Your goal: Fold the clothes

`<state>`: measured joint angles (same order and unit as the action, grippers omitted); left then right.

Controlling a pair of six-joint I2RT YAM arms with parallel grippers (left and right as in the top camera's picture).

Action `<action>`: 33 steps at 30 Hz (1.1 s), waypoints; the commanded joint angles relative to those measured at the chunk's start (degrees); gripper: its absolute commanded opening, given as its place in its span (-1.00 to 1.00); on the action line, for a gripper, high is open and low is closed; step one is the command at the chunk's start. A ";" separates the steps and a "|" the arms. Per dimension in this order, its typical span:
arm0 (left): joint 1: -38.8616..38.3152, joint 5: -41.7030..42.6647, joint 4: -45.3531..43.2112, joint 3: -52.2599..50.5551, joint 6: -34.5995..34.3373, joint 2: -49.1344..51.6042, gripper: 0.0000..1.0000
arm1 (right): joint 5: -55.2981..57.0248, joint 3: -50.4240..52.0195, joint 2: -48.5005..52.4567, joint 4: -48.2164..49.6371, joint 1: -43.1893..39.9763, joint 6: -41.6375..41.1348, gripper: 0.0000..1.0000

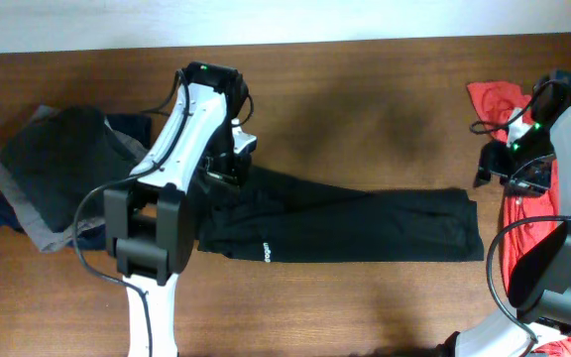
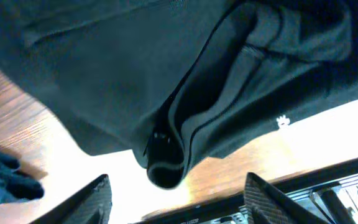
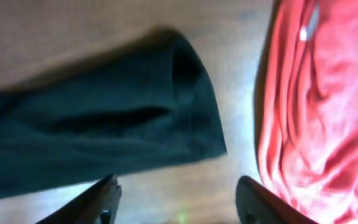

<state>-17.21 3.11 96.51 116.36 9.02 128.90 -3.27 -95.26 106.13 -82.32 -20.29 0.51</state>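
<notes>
Seeing the black T-shirt (image 1: 365,223) stretched in a long strip across the desk (image 1: 365,99). Gripping nothing with left hand (image 2: 179,202), spread above one end; likewise right hand (image 3: 179,202), spread above the other.

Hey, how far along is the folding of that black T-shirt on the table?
Done: the black T-shirt lies on the table as one long narrow band, so a lengthwise fold looks made. In hand: nothing; the left gripper and right gripper are open, one at each end, gripping no cloth. Left: probably folding the band crosswise into a compact stack.
</notes>
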 commanded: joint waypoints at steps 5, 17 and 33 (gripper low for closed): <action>3.58 -1.03 0.22 1.70 -0.42 -7.72 0.20 | -10.38 1.84 0.44 3.10 -4.79 2.38 0.45; 12.87 -0.79 -5.51 2.10 -9.70 -32.17 0.40 | -22.51 16.48 0.42 8.98 -17.92 8.28 0.50; 13.40 -0.98 -7.85 2.10 -9.66 -36.35 0.54 | -26.12 34.47 0.44 34.23 -17.11 4.33 0.66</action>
<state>-4.03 2.50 88.95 118.39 0.12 92.33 -28.21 -62.11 106.34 -49.95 -38.17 6.28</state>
